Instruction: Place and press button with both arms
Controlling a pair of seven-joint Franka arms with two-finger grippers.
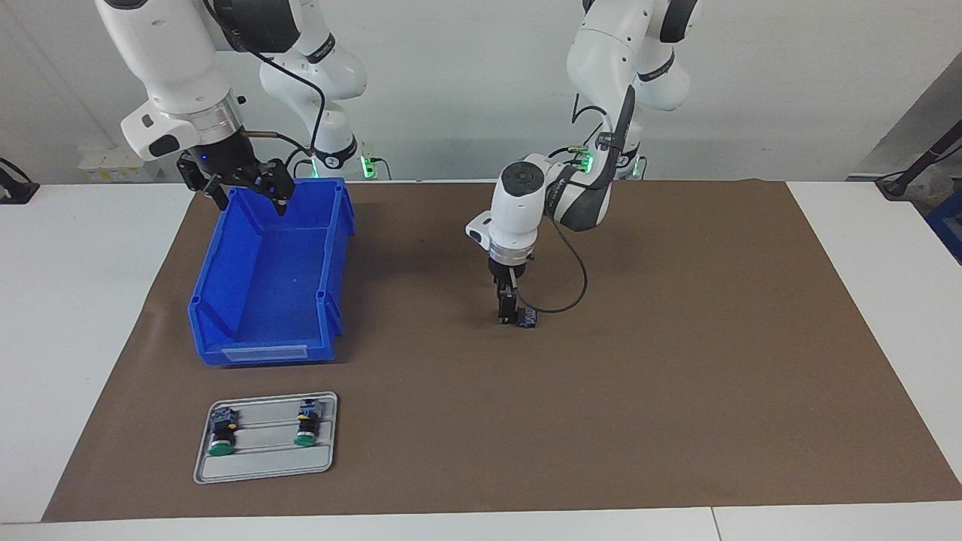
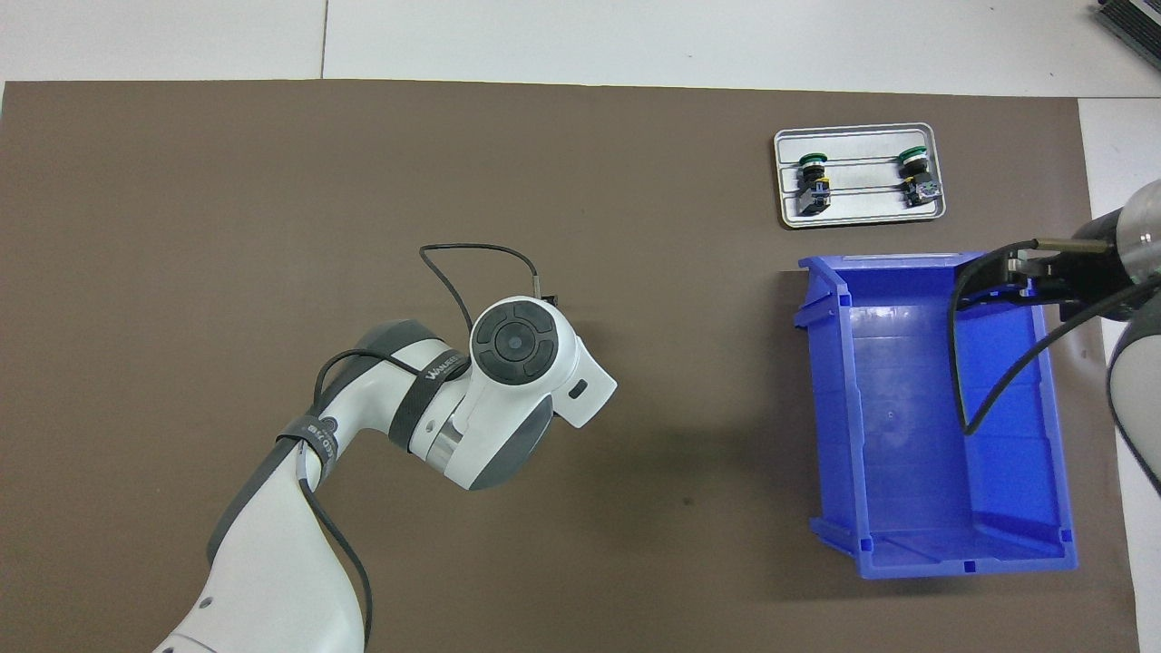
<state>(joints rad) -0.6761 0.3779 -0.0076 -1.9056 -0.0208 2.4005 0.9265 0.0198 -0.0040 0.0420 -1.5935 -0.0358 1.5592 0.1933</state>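
A button [image 1: 528, 318] lies on its side on the brown mat [image 1: 676, 361] near the table's middle, its blue-grey block showing. My left gripper [image 1: 508, 309] points straight down and stands right at the button's cap end, low at the mat. In the overhead view the left wrist [image 2: 517, 343] covers the button. My right gripper [image 1: 249, 197] hangs open and empty over the tray-side end of the blue bin [image 1: 225, 300], also seen as the right gripper [image 2: 1014, 272] above the bin [image 2: 834, 408].
A grey tray [image 1: 263, 467] holding two more green-capped buttons [image 1: 220, 436] [image 1: 306, 430] lies on the mat farther from the robots than the bin; the tray [image 2: 859, 210] shows in the overhead view too. The bin is empty inside.
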